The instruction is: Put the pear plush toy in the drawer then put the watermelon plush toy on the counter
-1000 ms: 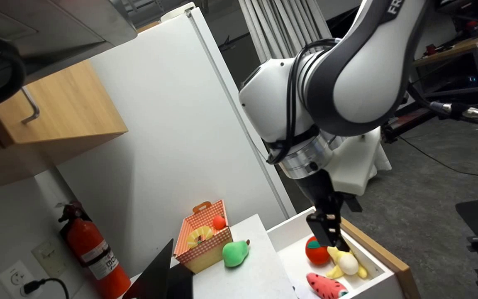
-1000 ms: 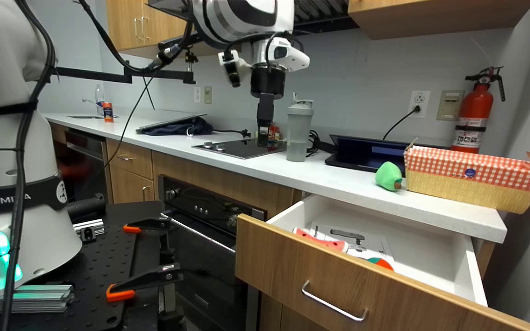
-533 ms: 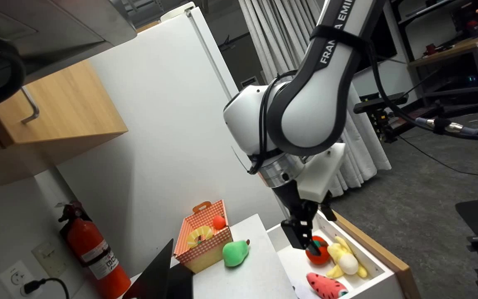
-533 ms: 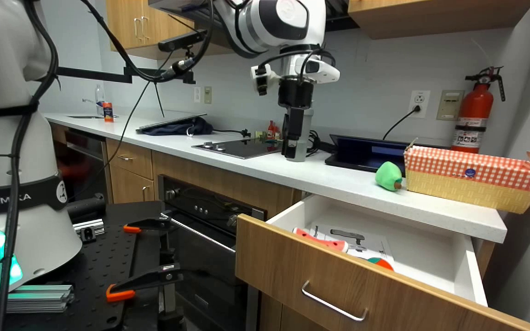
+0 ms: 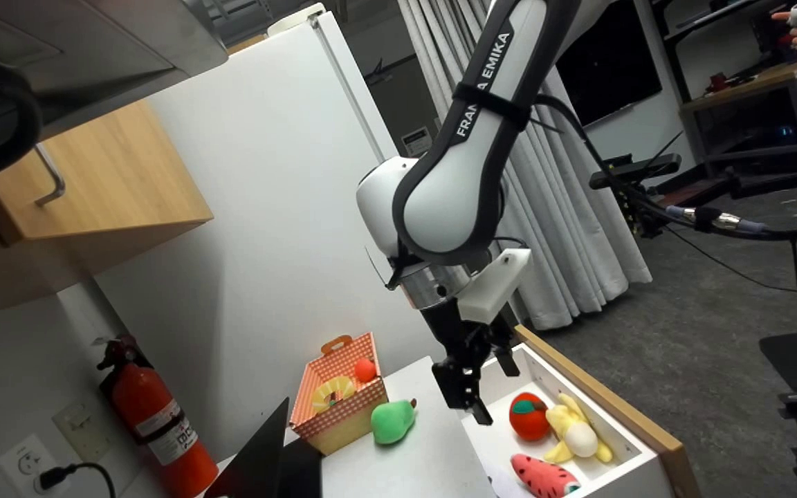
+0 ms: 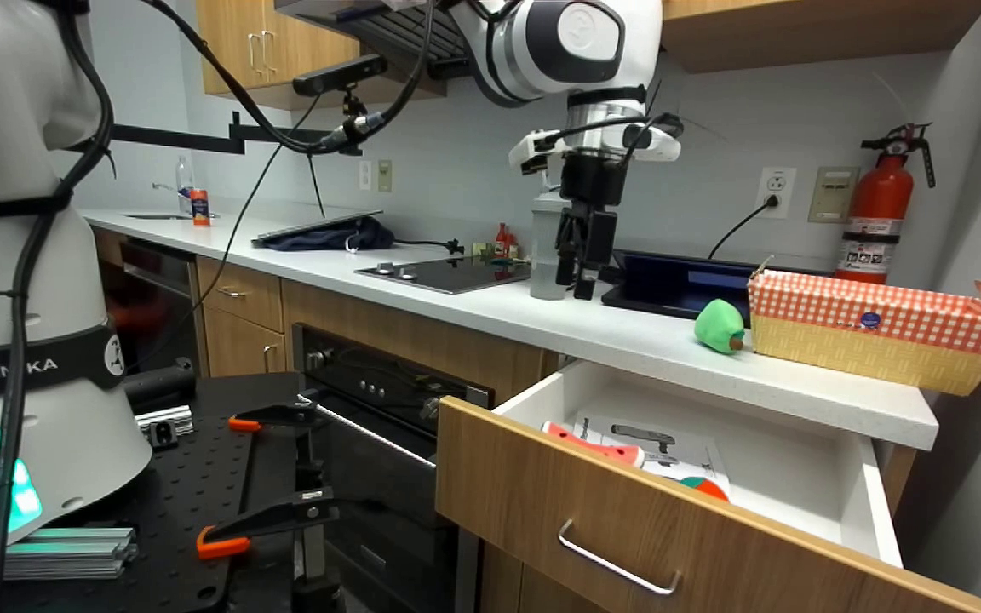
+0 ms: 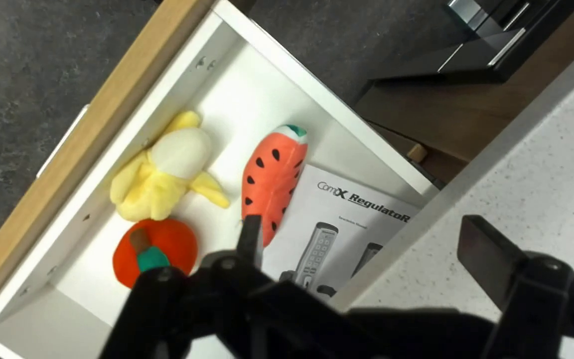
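The green pear plush toy (image 5: pixel 393 422) lies on the white counter (image 5: pixel 426 460) beside the checked basket; it also shows in an exterior view (image 6: pixel 719 326) and is out of the wrist view. The watermelon plush toy (image 7: pixel 273 174) lies in the open drawer (image 7: pixel 112 107), partly over a printed manual; it shows in both exterior views (image 5: pixel 544 477) (image 6: pixel 597 445). My gripper (image 7: pixel 361 224) is open and empty, above the counter's front edge with the drawer below. In the exterior views the gripper (image 5: pixel 497 393) (image 6: pixel 576 283) points down, apart from both toys.
A yellow banana toy (image 7: pixel 167 169) and a red round toy (image 7: pixel 160 247) with a green top lie in the drawer by the manual (image 7: pixel 337 219). The checked basket (image 6: pixel 882 332), a laptop (image 6: pixel 686 289) and a grey bottle (image 6: pixel 547 247) stand on the counter. A fire extinguisher (image 6: pixel 875 213) stands behind.
The arm has moved left in an exterior view, towards the counter and pear, and right in an exterior view from another place. The wrist has turned somewhat. The toys and drawer have not moved.
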`<move>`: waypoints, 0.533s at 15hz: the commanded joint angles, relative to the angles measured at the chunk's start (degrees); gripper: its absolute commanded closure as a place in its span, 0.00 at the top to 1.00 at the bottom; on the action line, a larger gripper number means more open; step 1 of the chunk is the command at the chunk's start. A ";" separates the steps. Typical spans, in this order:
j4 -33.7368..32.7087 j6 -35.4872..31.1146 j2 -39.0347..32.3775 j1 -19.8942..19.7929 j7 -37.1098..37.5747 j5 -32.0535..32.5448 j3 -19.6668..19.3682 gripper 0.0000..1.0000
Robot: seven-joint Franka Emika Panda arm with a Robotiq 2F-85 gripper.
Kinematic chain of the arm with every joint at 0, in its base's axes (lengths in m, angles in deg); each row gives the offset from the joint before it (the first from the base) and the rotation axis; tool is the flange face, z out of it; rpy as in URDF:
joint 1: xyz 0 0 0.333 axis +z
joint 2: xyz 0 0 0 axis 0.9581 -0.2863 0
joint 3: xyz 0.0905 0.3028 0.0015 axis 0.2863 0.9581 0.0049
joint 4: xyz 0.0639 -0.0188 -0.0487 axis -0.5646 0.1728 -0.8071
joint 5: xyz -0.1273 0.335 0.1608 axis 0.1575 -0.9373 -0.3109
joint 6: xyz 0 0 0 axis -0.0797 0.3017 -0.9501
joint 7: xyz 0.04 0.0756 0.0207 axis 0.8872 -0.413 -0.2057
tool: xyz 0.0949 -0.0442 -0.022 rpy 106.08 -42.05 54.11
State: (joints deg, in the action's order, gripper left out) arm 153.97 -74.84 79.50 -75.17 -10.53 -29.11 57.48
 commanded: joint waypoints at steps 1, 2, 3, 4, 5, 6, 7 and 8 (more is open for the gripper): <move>-5.77 -0.78 -4.17 0.74 -6.46 -2.95 -1.25 1.00; -6.72 -1.01 -4.82 0.79 -7.39 -2.95 -1.36 1.00; -7.29 -1.76 -5.30 0.87 -8.11 -2.86 -1.41 1.00; -7.68 -2.69 -5.65 1.00 -8.50 -2.58 -1.45 1.00; -7.62 -4.16 -5.79 1.13 -8.98 -2.41 -1.39 1.00; -7.65 -5.23 -6.02 1.16 -9.56 -2.71 -1.24 1.00; -7.33 -6.78 -6.09 1.30 -9.73 -2.68 -1.20 1.00; -7.05 -8.44 -6.24 1.43 -9.69 -2.51 -1.24 1.00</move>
State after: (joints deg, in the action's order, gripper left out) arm 147.86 -79.58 74.60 -74.98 -18.43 -30.33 57.01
